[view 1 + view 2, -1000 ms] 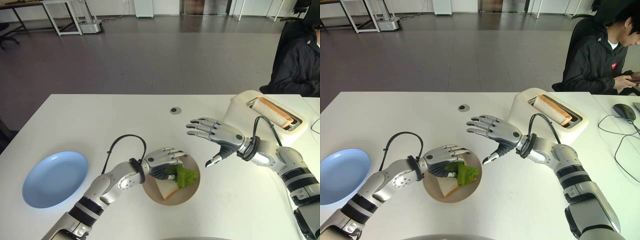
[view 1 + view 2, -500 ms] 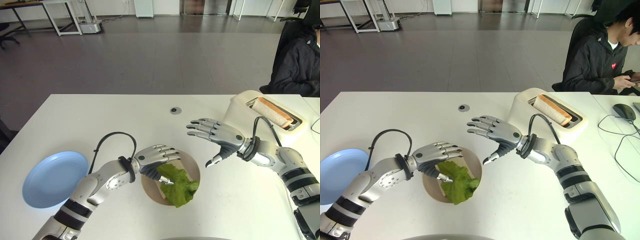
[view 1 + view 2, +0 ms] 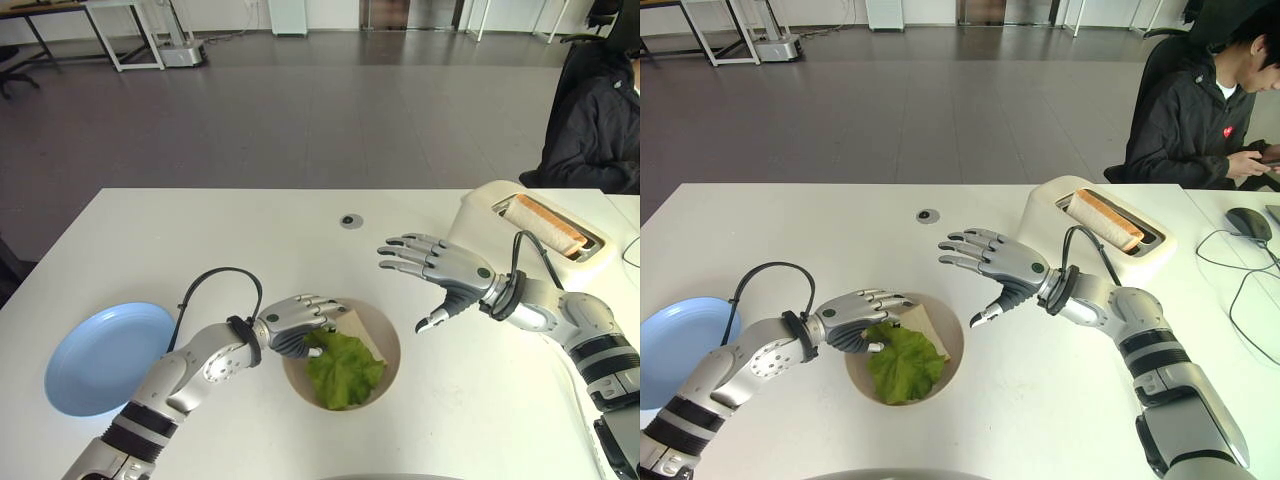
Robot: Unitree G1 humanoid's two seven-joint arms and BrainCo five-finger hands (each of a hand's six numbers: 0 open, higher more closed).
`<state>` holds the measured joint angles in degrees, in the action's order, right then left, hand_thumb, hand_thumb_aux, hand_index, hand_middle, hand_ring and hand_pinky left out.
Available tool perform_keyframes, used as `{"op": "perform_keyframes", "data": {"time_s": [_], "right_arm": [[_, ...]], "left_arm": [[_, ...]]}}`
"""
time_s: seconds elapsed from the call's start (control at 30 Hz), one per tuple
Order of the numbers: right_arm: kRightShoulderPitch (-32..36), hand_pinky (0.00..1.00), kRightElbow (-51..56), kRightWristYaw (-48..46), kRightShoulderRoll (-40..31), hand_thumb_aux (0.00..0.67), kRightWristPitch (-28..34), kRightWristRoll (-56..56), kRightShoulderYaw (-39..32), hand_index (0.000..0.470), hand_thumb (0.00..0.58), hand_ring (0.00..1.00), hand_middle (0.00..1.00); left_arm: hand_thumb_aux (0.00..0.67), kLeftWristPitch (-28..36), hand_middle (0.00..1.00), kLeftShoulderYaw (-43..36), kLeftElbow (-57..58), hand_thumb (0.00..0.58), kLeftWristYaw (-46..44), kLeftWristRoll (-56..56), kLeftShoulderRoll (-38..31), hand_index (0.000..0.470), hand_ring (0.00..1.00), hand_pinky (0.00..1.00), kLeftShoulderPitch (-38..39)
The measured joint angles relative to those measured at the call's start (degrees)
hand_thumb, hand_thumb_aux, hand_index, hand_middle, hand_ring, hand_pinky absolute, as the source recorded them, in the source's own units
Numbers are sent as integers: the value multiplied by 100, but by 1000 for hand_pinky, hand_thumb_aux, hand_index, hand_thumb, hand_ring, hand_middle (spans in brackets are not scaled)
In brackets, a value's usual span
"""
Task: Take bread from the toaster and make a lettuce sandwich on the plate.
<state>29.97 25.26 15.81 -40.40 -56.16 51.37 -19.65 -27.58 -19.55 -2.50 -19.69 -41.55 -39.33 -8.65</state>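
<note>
A tan plate (image 3: 391,342) sits at the table's middle front. On it lies a slice of bread (image 3: 357,326), mostly covered by a green lettuce leaf (image 3: 342,368) spread flat. My left hand (image 3: 293,326) hovers over the plate's left rim, fingers spread, thumb on the leaf's upper left edge. My right hand (image 3: 441,274) hangs open and palm-down above the table, between the plate and the toaster (image 3: 481,226). The cream toaster stands at the back right with a toasted slice (image 3: 546,224) sticking out of its slot.
A light blue plate (image 3: 106,356) lies at the front left. A small round cable hole (image 3: 348,221) is at the table's middle back. A computer mouse (image 3: 1247,222) and cables (image 3: 1240,290) lie right of the toaster.
The leaf, bunched in my left hand a second ago, has unfolded and now lies flat over the bread. My left hand drew back to the left. My right hand barely shifted.
</note>
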Motion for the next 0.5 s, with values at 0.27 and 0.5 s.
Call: {"op": "perform_keyframes", "data": {"time_s": [0.27, 0.5], "right_arm": [[-1, 0, -28, 0, 0, 0, 62, 1, -5, 0, 0, 0, 0], [-2, 0, -30, -2, 4, 0, 61, 3, -30, 0, 0, 0, 0]], "left_arm": [[328, -254, 0, 0, 275, 429, 248, 9, 44, 230, 0, 0, -130], [102, -312, 0, 17, 298, 164, 313, 65, 91, 72, 0, 0, -166]]}}
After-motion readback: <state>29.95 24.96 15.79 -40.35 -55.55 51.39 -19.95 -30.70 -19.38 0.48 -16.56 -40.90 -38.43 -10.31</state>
